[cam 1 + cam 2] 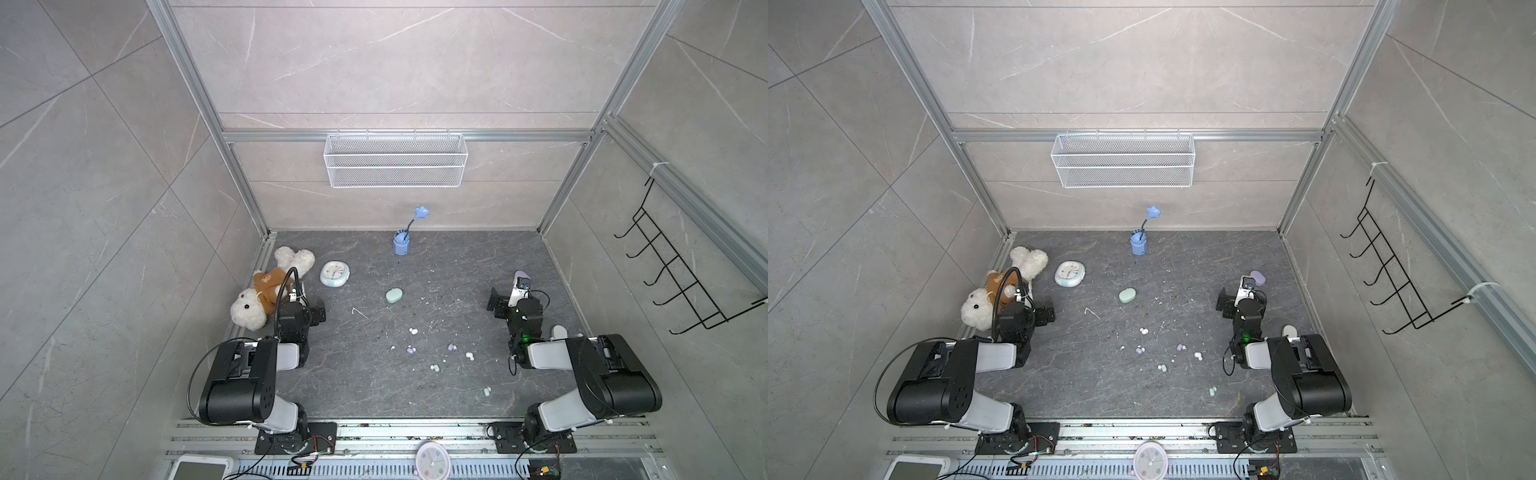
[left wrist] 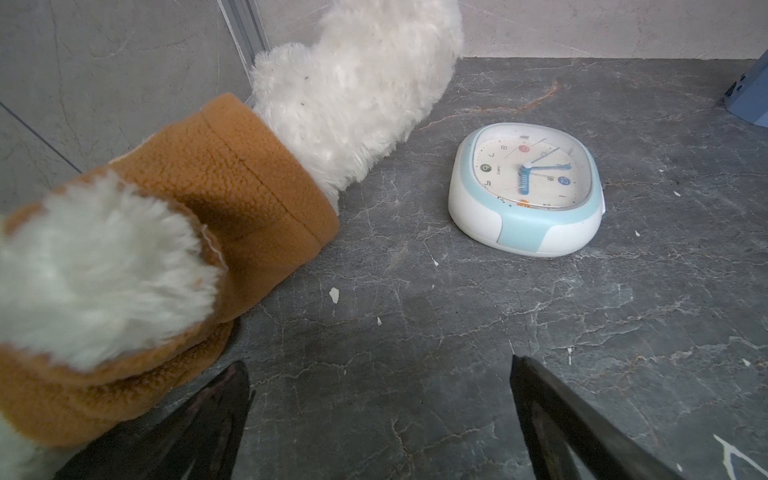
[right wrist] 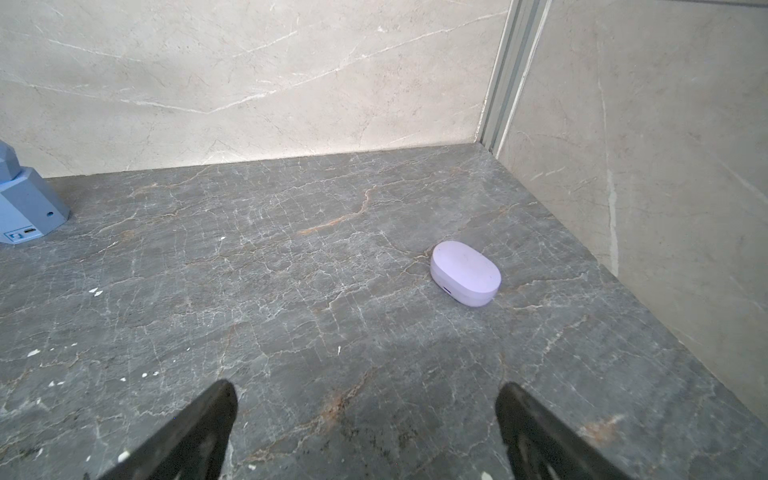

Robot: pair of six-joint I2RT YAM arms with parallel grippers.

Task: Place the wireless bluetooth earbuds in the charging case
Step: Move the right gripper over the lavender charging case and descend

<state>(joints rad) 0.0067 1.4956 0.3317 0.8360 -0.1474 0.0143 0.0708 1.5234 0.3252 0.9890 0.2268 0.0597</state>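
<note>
In both top views, six buds (image 1: 434,368) lie scattered on the table (image 1: 357,390) toward the near edge, none in a case; the mint case (image 1: 394,295) sits shut, well apart. Left wrist view: left gripper (image 2: 378,365) spread, empty, facing the clock (image 2: 528,187). Right wrist view: right gripper (image 3: 365,388) released, empty; lavender case (image 3: 465,274) ahead, shut. Open a lid first, then pinch each bud across its lobes.

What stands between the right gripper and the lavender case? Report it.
Nothing visible does. In the right wrist view, only tabletop with a few white specks lies between the open right gripper and the lavender case, lid shut.
</note>
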